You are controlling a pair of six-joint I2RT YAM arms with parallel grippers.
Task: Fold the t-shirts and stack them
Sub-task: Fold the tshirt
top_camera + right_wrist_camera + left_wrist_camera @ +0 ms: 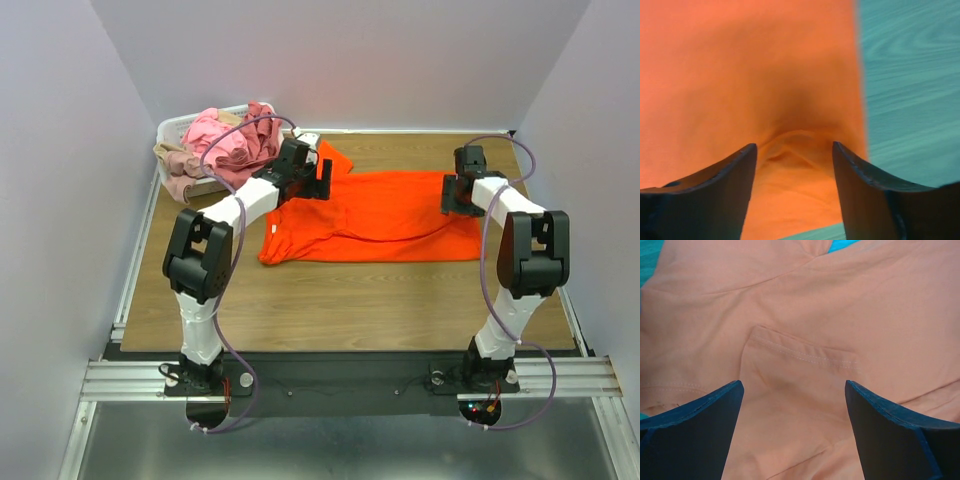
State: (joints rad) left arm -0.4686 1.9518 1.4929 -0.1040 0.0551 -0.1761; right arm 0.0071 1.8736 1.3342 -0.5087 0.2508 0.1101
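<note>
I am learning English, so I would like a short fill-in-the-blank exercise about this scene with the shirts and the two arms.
1. The t-shirt spread on the table is ____ in colour.
2. The white basket holding the other shirts stands at the far ____ corner.
3. The left gripper and the right gripper both have their fingers ____.
Missing words: orange; left; open.

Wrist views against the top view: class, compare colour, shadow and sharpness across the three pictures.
Top external: even light, brown wood table, vivid orange t-shirt. Left wrist: shirt washed to pale peach, table rendered teal, stitching sharp. Right wrist: table teal too, dark shadow on the cloth ahead of the right gripper.
</note>
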